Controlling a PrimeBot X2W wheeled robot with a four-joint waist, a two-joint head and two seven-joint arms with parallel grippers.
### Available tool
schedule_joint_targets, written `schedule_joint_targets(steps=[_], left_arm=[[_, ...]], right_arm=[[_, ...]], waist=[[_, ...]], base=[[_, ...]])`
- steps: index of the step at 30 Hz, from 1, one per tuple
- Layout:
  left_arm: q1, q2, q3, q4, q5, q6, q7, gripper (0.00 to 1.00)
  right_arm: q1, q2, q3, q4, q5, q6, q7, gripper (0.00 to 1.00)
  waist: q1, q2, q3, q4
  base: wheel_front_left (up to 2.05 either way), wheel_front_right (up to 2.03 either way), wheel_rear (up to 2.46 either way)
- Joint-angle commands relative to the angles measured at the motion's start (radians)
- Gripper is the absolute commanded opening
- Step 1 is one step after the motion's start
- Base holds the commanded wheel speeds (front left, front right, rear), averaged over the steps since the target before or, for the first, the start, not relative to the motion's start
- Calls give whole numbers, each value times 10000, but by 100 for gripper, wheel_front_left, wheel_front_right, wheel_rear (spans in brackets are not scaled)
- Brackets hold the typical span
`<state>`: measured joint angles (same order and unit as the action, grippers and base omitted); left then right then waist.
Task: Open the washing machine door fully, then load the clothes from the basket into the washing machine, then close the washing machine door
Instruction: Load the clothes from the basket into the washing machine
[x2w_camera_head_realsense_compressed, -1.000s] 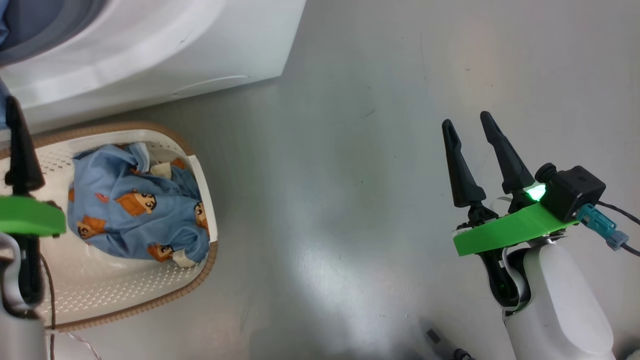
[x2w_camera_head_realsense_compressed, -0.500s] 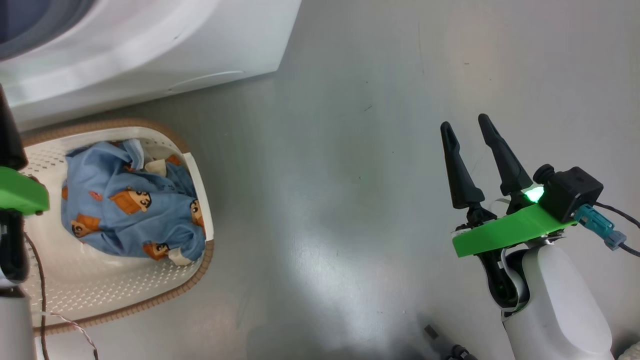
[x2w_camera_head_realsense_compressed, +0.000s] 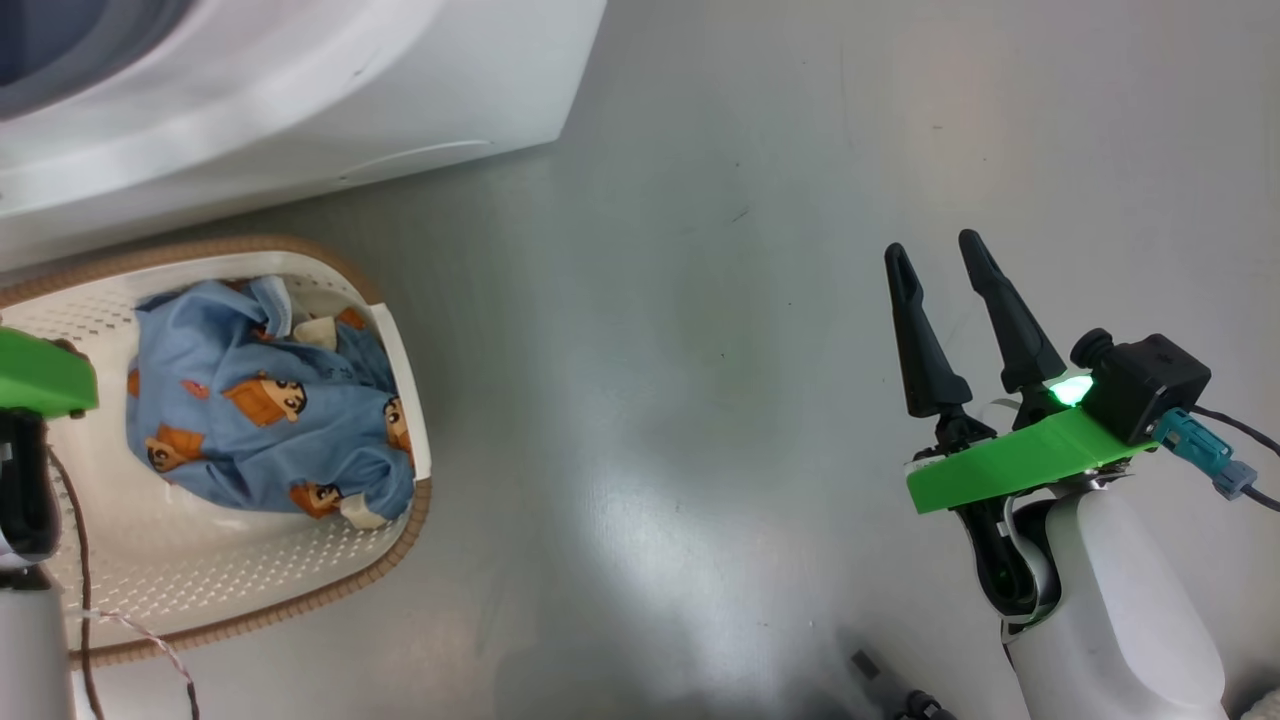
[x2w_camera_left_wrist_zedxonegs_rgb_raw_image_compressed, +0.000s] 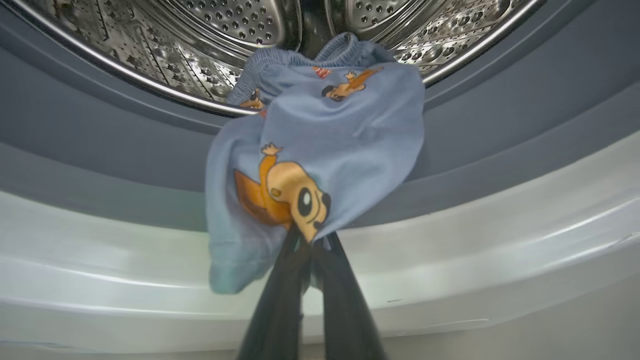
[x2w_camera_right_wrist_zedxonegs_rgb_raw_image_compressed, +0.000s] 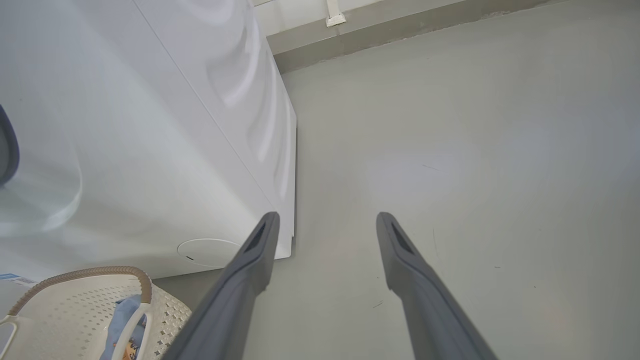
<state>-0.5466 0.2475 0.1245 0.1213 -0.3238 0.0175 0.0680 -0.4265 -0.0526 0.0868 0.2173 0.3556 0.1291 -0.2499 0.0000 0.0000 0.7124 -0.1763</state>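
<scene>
Inspecting the left pincer first: my two dark fingers are pressed together and pinch the lower edge of a light blue garment. That garment hangs out of the washing machine. Its upper part lies just inside the perforated steel drum, its middle drapes across the grey gasket, and its lower end reaches down over the machine's white front lip. One orange-and-black cartoon figure faces outward, just above my fingertips.

My right pincer stands open, fingers spread, holding nothing. It hangs over the bare grey floor, well apart from the washing machine, out beyond its front corner.

The basket sits on the floor just in front of the washing machine, below the round service cap low on its front panel. A bundle of clothes in the same blue print lies crumpled inside, against the basket wall on the side toward the machine's front corner.
</scene>
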Motion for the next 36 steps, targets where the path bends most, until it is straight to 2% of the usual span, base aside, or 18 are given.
schedule_joint_targets(steps=[1,9,16,36], left_arm=[[141,318,232,-527,80,8,-130,0],[52,387,67,-1664,118,25,-4,0],[-750,672,-100,-1750,188,-56,174,0],[-4480,1375,-840,925,305,-720,7,0]], right_arm=[[348,24,216,-174,43,16,-118,100],[342,24,280,-206,-15,16,-118,100],[296,24,333,-224,49,16,-118,100],[202,24,419,-299,344,16,-118,100]], waist=[[0,0,-21,47],[0,0,-72,168],[0,0,-40,94],[0,0,461,-294]], base=[[0,0,0],[0,0,0],[0,0,0],[0,0,0]])
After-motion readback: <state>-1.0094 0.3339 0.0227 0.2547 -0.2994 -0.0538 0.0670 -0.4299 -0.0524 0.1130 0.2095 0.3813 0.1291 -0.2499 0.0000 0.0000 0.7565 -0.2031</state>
